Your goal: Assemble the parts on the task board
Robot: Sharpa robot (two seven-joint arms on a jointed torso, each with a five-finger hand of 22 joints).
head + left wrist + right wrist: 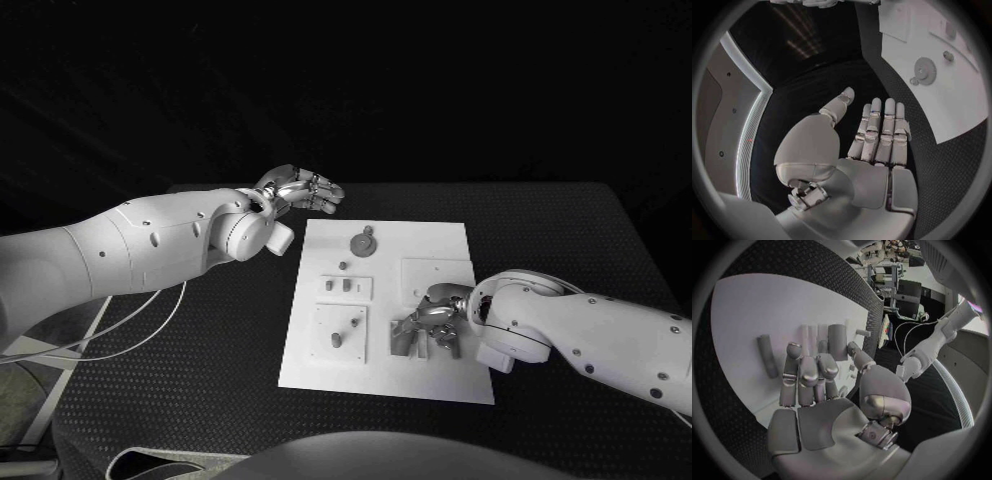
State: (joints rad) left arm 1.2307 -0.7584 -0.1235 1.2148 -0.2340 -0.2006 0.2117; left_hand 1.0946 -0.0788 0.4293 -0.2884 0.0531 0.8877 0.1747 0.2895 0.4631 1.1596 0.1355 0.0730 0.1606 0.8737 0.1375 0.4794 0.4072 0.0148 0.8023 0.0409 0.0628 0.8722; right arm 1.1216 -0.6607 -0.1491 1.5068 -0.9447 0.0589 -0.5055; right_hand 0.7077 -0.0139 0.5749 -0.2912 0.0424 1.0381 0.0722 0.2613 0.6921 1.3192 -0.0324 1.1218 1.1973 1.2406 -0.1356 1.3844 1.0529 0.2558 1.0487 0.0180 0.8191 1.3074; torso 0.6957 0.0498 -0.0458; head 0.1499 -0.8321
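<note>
The right hand (437, 322) is lowered with curled fingers over grey parts (410, 345) at the task board's (433, 245) near right corner, a grasp not discernible, while the left hand (299, 190) is held released, fingers straight, beyond the board's far left corner, near the gear-shaped part (365, 242)

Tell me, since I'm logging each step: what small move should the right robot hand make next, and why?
Probably close its fingers on one of the grey parts under it. The right robot hand hovers over the near right corner of the task board, fingers curled above them, apparently holding nothing yet. The left robot hand waits open off the board.
</note>
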